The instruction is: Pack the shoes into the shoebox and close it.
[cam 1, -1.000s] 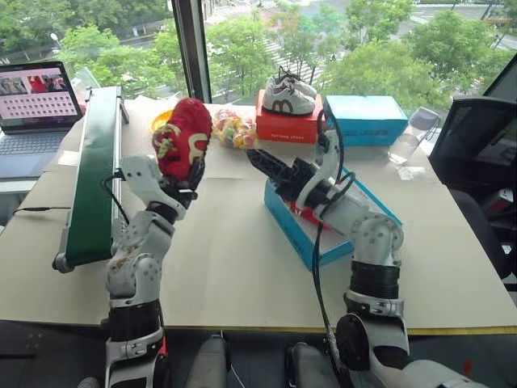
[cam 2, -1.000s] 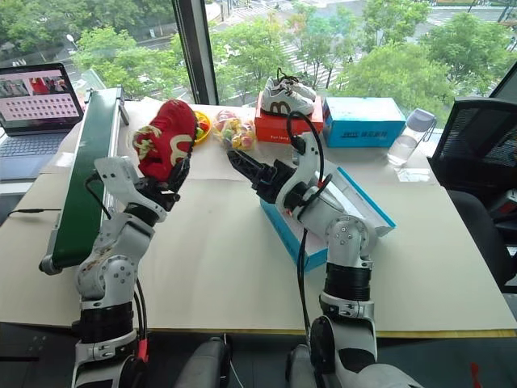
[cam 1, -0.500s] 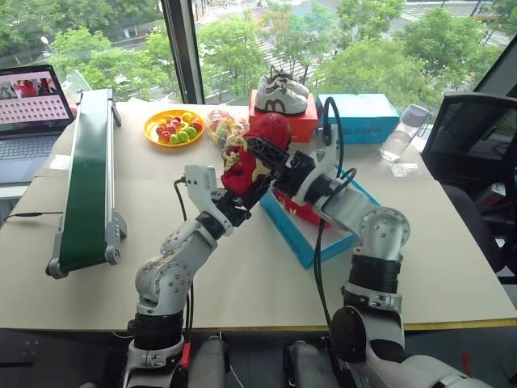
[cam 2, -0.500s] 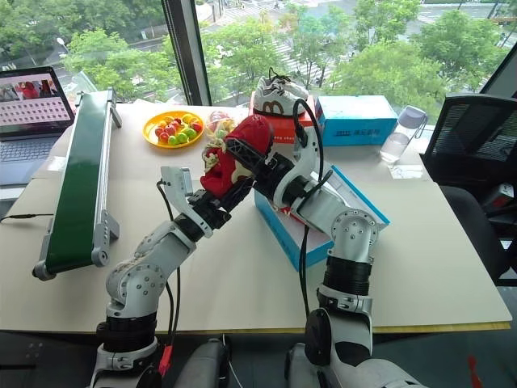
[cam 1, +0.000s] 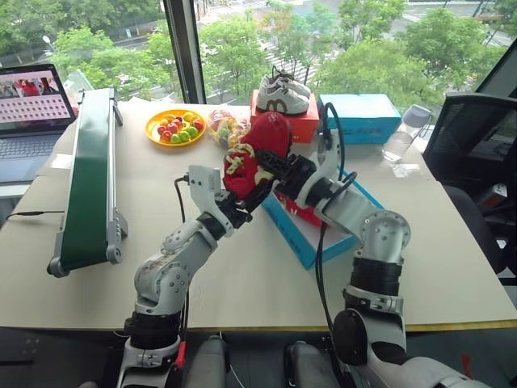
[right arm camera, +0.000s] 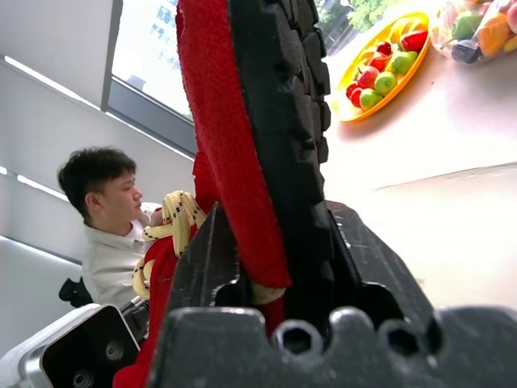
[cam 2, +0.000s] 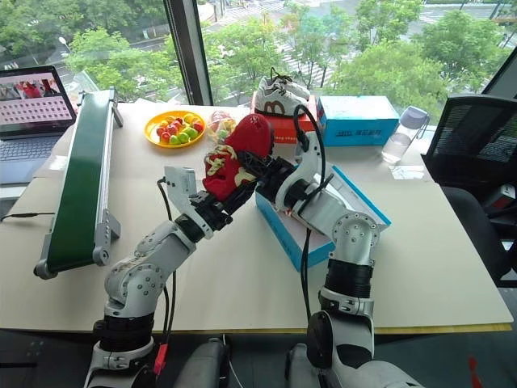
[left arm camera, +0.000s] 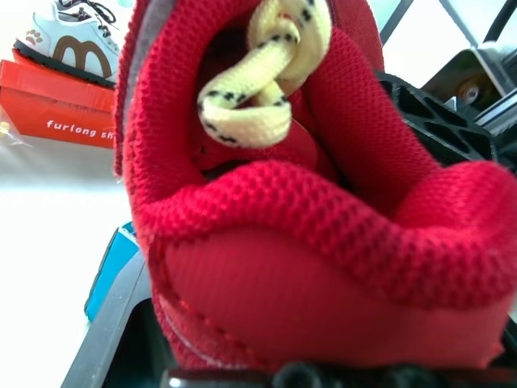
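While the left gripper [cam 1: 242, 202] is holding a red shoe [cam 1: 257, 153] up over the table [cam 1: 242, 267], the right gripper [cam 1: 271, 166] is meeting it from the other side, so both arms are sharing the one shoe just beside the shoebox [cam 1: 311, 234]. This is looking like a hand-over: the shoe is being passed to the arm that stands nearer the box. In the right wrist view the right fingers [right arm camera: 218, 259] are pinching the shoe's edge, one finger on the fabric side and one against the black, ridged sole. The left fingers are clamping the heel end, with the heel filling the left wrist view. The shoe is standing nearly upright, toe up.

The upper is showing as a soft, coarse red knit with a padded collar and a thick cream lace [left arm camera: 262, 81] flecked with black. The shoebox is lying open on the table, its blue card wall facing the robot, and something red is lying inside, probably the other shoe, though the arm is hiding most of it.

Behind are sitting a red box [cam 1: 284, 123] with a white sneaker [cam 1: 283, 93] on top, a second blue box [cam 1: 359, 117] and a yellow fruit plate [cam 1: 174, 128].
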{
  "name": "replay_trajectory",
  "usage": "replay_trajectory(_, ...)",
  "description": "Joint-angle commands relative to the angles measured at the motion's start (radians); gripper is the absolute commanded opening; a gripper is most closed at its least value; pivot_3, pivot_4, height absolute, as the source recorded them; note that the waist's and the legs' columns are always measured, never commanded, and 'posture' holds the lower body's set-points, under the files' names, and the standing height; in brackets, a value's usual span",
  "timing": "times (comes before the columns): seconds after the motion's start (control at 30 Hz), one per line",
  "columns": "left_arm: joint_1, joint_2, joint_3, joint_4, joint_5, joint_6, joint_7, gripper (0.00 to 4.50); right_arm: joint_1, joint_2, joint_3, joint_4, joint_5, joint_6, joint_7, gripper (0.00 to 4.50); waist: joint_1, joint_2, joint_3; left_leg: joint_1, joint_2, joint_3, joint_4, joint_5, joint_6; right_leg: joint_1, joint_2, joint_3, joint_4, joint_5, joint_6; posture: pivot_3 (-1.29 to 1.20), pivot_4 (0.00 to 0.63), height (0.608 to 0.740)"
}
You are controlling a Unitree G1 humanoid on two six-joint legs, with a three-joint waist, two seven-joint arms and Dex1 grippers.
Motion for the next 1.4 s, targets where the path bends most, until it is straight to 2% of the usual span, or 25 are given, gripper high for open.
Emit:
replay_trajectory(0.03, -0.001, 0.002, -0.016, -0.009, 0.031, -0.031, -0.009, 3.05, -0.012, 0.005, 0.025, -0.060, 0.049, -0.011, 0.026, 0.71, 0.000, 0.000, 0.000, 0.000, 0.000, 0.000, 0.000, 0.000, 0.000, 0.000, 0.000, 0.000, 0.000, 0.000, 0.000, 0.00, 0.150, 0.740)
replay_trajectory(0.07, 0.002, 0.003, -0.019, -0.010, 0.033, -0.034, -0.015, 3.51, -0.011, 0.006, 0.025, -0.062, 0.054, -0.012, 0.025, 0.70, 0.000, 0.000, 0.000, 0.000, 0.000, 0.000, 0.000, 0.000, 0.000, 0.000, 0.000, 0.000, 0.000, 0.000, 0.000, 0.00, 0.150, 0.740)
replay_trajectory(0.1, 0.002, 0.010, -0.030, -0.012, 0.046, -0.027, -0.013, 3.63, -0.012, 0.010, 0.018, -0.059, 0.062, -0.015, 0.019, 0.70, 0.000, 0.000, 0.000, 0.000, 0.000, 0.000, 0.000, 0.000, 0.000, 0.000, 0.000, 0.000, 0.000, 0.000, 0.000, 0.00, 0.150, 0.740)
replay_trajectory(0.17, 0.011, 0.012, -0.038, -0.020, 0.035, -0.012, -0.029, 4.43, -0.026, 0.017, -0.013, -0.045, 0.074, -0.048, -0.002, 0.70, 0.000, 0.000, 0.000, 0.000, 0.000, 0.000, 0.000, 0.000, 0.000, 0.000, 0.000, 0.000, 0.000, 0.000, 0.000, 0.00, 0.150, 0.740)
replay_trajectory(0.27, 0.031, 0.019, -0.027, -0.030, 0.026, -0.003, -0.033, 4.47, -0.070, -0.007, -0.067, 0.000, 0.034, -0.134, -0.036, 0.70, 0.000, 0.000, 0.000, 0.000, 0.000, 0.000, 0.000, 0.000, 0.000, 0.000, 0.000, 0.000, 0.000, 0.000, 0.000, 0.00, 0.150, 0.740)
replay_trajectory(0.4, 0.075, 0.073, -0.048, -0.044, 0.067, -0.006, -0.064, 4.47, -0.141, -0.184, -0.056, 0.078, -0.052, -0.139, 0.026, 0.70, 0.007, 0.001, 0.001, 0.000, 0.000, 0.001, 0.000, 0.000, 0.000, -0.001, 0.000, 0.001, -0.001, 0.000, 0.000, 0.00, 0.150, 0.740)
replay_trajectory(0.5, 0.094, 0.095, -0.054, -0.046, 0.076, -0.013, -0.079, 4.47, -0.177, -0.362, 0.049, 0.134, -0.155, -0.076, 0.129, 0.70, 0.009, 0.002, 0.001, -0.001, 0.000, 0.002, -0.001, 0.000, 0.000, -0.002, 0.000, 0.001, -0.002, 0.000, 0.000, 0.00, 0.150, 0.740)
replay_trajectory(0.63, 0.097, 0.094, -0.057, -0.046, 0.080, -0.012, -0.087, 4.47, -0.194, -0.631, 0.321, 0.170, -0.319, -0.003, 0.391, 0.70, 0.007, 0.002, 0.001, -0.001, 0.001, 0.006, -0.002, -0.003, 0.004, -0.003, 0.000, 0.005, -0.004, 0.000, 0.000, 0.00, 0.150, 0.740)
replay_trajectory(0.83, 0.103, 0.087, -0.061, -0.052, 0.078, -0.009, -0.088, 4.47, -0.216, -0.805, 0.595, 0.238, -0.535, -0.075, 0.695, 0.70, -0.002, 0.003, 0.002, -0.002, 0.002, 0.008, 0.000, -0.006, 0.009, -0.003, 0.002, 0.007, -0.007, 0.000, 0.000, 0.00, 0.150, 0.740)
replay_trajectory(1.17, 0.121, 0.068, -0.057, -0.060, 0.077, -0.008, -0.075, 4.47, -0.244, -0.819, 0.777, 0.364, -0.776, -0.212, 0.981, 0.70, 0.001, 0.003, 0.002, -0.002, 0.006, 0.009, 0.001, -0.006, 0.008, -0.003, 0.006, 0.008, -0.011, 0.003, 0.001, 0.00, 0.150, 0.740)
replay_trajectory(1.4, 0.122, 0.052, -0.055, -0.052, 0.080, -0.014, -0.065, 4.47, -0.248, -0.746, 0.881, 0.499, -0.933, -0.317, 1.088, 0.70, 0.003, 0.003, 0.002, -0.002, 0.006, 0.009, 0.002, -0.006, 0.008, -0.002, 0.007, 0.008, -0.010, 0.003, 0.001, 0.00, 0.150, 0.740)
